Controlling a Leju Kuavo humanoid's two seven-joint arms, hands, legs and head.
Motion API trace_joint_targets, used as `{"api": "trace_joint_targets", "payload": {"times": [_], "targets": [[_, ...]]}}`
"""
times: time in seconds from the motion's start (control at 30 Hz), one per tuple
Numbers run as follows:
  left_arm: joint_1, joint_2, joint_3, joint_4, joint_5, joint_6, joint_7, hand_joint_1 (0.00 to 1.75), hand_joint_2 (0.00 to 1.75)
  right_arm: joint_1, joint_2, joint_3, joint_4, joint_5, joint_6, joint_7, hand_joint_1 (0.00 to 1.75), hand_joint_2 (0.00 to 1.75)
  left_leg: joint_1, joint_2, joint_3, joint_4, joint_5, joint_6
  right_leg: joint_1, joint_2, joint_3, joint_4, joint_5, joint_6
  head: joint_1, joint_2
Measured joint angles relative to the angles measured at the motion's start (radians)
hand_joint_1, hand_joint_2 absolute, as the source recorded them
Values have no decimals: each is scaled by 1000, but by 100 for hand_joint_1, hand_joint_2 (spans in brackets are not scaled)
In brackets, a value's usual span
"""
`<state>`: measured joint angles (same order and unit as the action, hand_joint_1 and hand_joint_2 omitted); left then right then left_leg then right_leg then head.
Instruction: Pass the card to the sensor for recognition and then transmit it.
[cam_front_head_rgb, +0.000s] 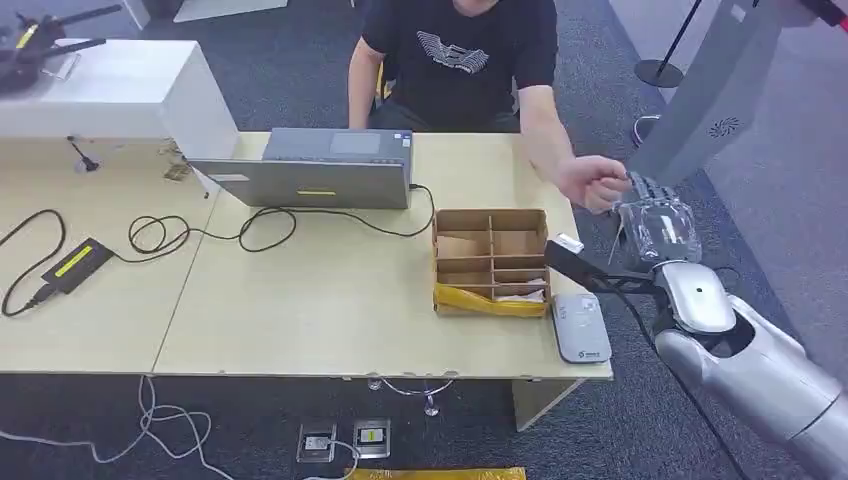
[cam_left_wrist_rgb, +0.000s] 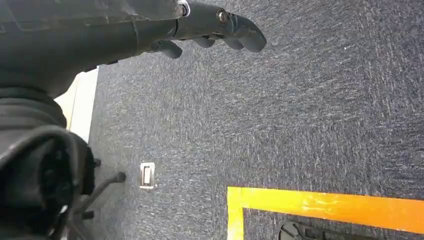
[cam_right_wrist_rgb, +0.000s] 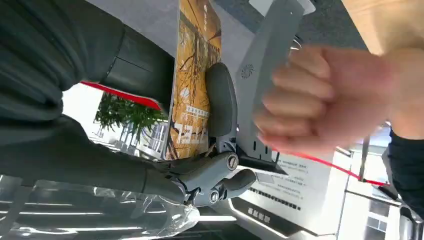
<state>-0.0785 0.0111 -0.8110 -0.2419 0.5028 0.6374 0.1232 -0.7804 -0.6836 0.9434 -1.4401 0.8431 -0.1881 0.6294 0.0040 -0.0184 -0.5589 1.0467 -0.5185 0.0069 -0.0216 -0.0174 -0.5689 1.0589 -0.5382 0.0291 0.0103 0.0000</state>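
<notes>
Person's hand (cam_right_wrist_rgb: 320, 102) blurred; card (cam_right_wrist_rgb: 192, 80) partly behind thumb (cam_right_wrist_rgb: 221, 102).

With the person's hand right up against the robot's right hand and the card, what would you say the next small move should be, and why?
Probably hold the right hand steady and ease the fingers off the card so the person can take it. The card stands pinched against the thumb, and the person's hand is closed right beside it, seemingly reaching for it. The sensor on the table lies beside the hand, so this looks like the handover.

Orange card (cam_right_wrist_rgb: 192, 80) upright, edge-on
</notes>
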Motion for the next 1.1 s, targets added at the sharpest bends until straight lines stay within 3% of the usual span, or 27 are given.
{"api": "trace_joint_targets", "payload": {"times": [0.2,0.33,1.1], "targets": [[0,2,-17,-3,7,-1,0,0,0,57,-3,-22,20,-27,-33,4,175,175,0,0,0,0,0,0,0,0,0,0,0,0,0,0],[-1,2,-24,-5,31,2,0,0,0,101,-1,-37,36,-74,-57,-39,175,175,0,0,0,0,0,0,0,0,0,0,0,0,0,0],[-4,5,-76,-12,86,26,34,0,0,175,110,-40,197,-188,-157,-192,175,175,0,0,0,0,0,0,0,0,0,0,0,0,0,0]]}}
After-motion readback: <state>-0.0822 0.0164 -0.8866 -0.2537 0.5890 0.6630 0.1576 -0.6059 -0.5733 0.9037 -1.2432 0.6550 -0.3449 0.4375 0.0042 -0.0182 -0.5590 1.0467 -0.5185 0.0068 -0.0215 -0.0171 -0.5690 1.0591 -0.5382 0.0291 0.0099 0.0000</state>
